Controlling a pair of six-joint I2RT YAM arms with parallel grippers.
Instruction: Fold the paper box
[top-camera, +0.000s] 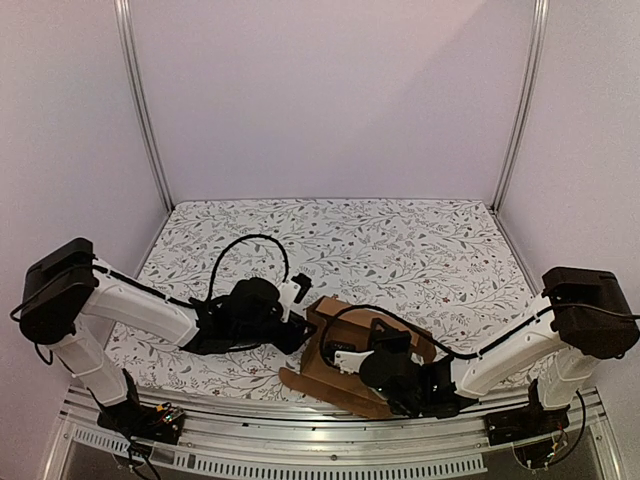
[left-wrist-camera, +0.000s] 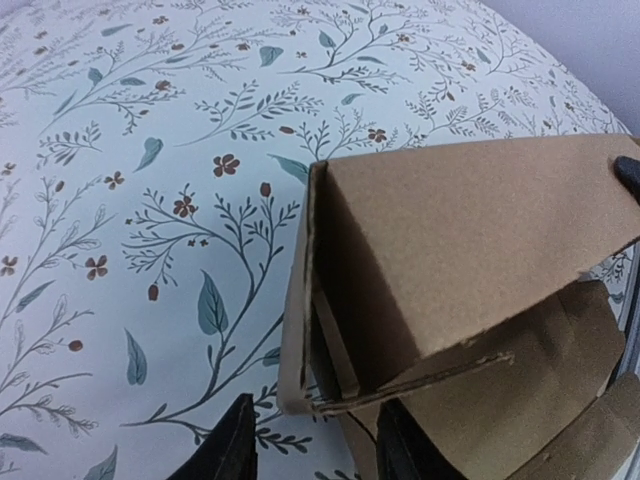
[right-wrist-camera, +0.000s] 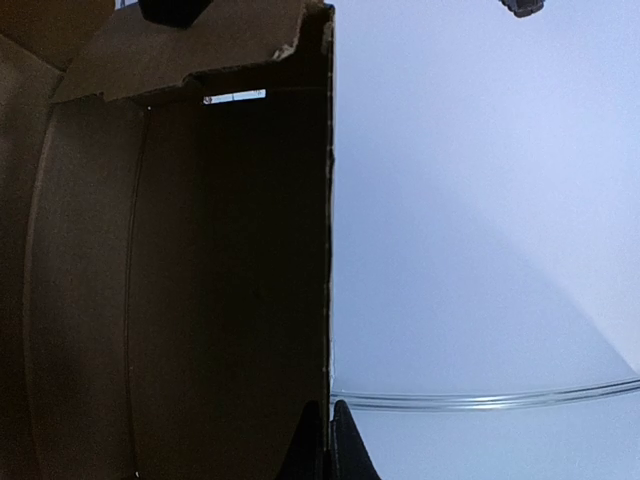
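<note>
The paper box (top-camera: 322, 318) is plain brown cardboard, partly folded, near the table's front edge between both arms. In the left wrist view its raised wall and tilted flap (left-wrist-camera: 450, 260) meet at a corner just above my left gripper (left-wrist-camera: 315, 452). That gripper is open, with the corner's lower edge in line with the gap between its fingers (left-wrist-camera: 232, 452). My left gripper (top-camera: 298, 312) sits at the box's left side in the top view. My right gripper (right-wrist-camera: 328, 445) is shut on the edge of an upright box wall (right-wrist-camera: 200, 280). It reaches over the box (top-camera: 380, 335) from the right.
The table carries a floral cloth (top-camera: 400, 245), with open cloth behind and left of the box (left-wrist-camera: 150, 200). Plain lavender walls and aluminium posts (top-camera: 520, 100) enclose the cell. A metal rail (top-camera: 300, 440) runs along the front edge.
</note>
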